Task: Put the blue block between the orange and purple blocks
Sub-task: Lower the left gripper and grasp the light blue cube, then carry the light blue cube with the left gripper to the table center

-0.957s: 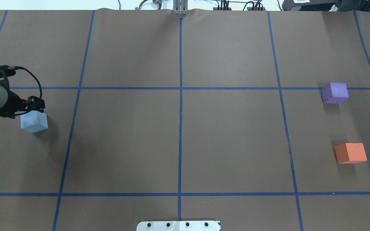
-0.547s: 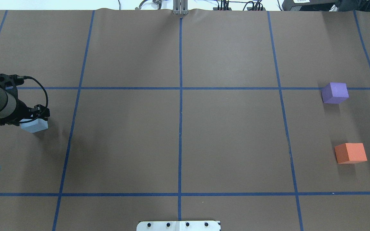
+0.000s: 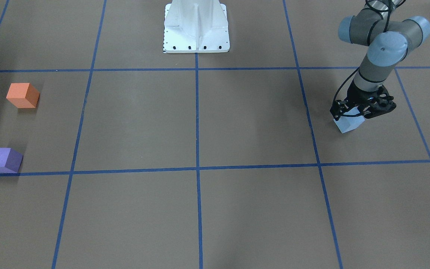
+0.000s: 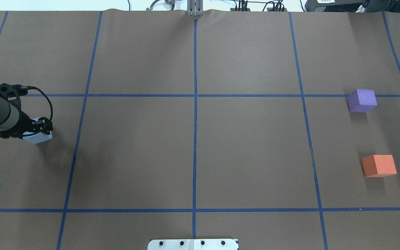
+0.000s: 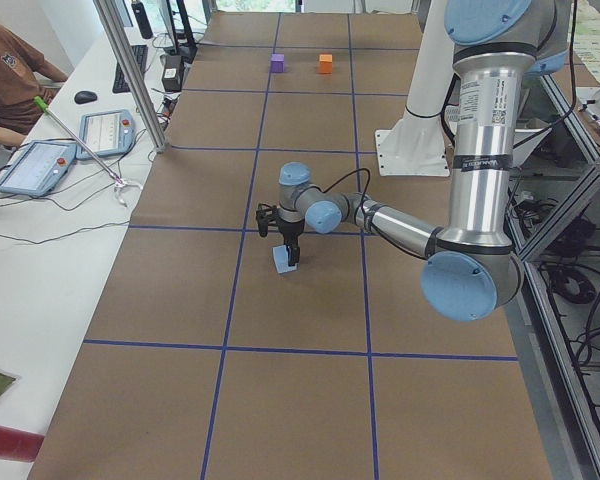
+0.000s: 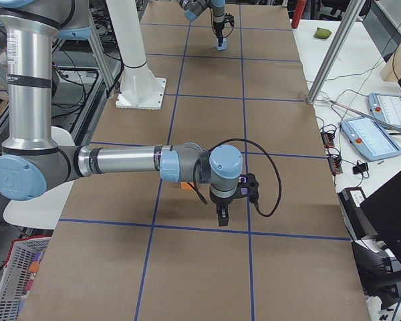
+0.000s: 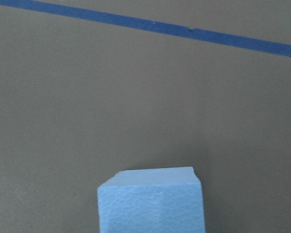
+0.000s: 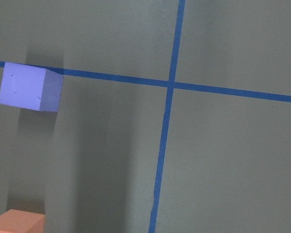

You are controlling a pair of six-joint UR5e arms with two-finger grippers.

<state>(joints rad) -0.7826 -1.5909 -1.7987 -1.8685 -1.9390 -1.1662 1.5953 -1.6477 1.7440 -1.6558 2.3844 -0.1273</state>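
Off to the left side of the white base [image 3: 196,37], the blue block [image 3: 348,126] rests on the table [image 3: 237,119], its upper part covered by the left gripper [image 3: 351,116], which sits down over it. Black linkage hides the contact. The left wrist view cuts the block off at the bottom edge and shows no fingers, so I cannot tell whether the jaws are parted or clamped. The right gripper [image 6: 222,219] shows only from the side, so its jaws cannot be judged either. Far on the base's other side stand the orange block [image 3: 22,95] and, farther from the base, the purple block [image 3: 3,160], apart from each other.
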